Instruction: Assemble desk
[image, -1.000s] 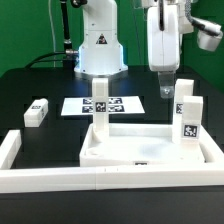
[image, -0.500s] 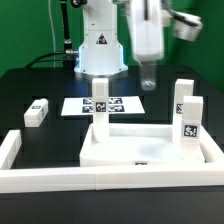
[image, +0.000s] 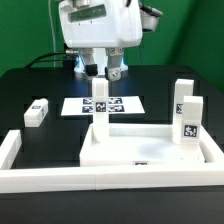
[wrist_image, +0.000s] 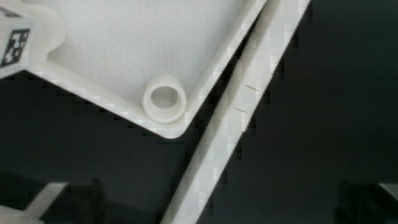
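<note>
The desk tabletop lies inside the white border bars on the black surface, with 3 tagged legs standing on it: 1 toward the exterior view's left, 2 at its right. A 4th leg lies apart. The claw hangs above, empty, fingers spread.

My white desk top lies flat like a tray. Three white legs with black tags stand up on it. One more leg lies well apart.
</note>
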